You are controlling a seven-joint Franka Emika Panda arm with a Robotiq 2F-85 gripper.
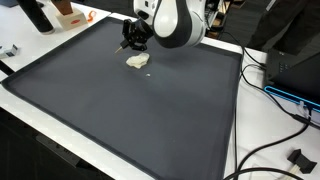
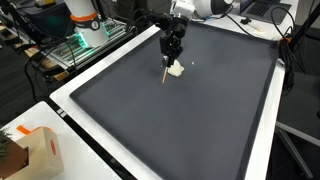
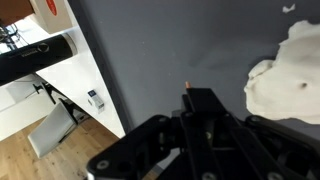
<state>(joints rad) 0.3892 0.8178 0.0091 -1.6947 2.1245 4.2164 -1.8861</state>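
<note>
My gripper (image 1: 131,40) hangs low over the far part of a dark grey mat (image 1: 130,115), jaws shut on a thin wooden stick (image 2: 165,74). The stick slants down from the jaws, its lower end close to the mat in an exterior view. The wrist view shows only its orange tip (image 3: 187,86), poking out past the black fingers (image 3: 200,105). A small white crumpled lump (image 1: 137,62) lies on the mat right beside the gripper (image 2: 172,48), seen in both exterior views, where the white lump (image 2: 176,70) sits by the stick. It fills the right side of the wrist view (image 3: 288,78).
The mat lies on a white table (image 2: 75,100). A cardboard box (image 2: 38,150) stands at one corner. Cables (image 1: 270,95) and a black part (image 1: 296,157) lie off the mat's side. A black cylinder (image 3: 35,60) sits beyond the mat's edge.
</note>
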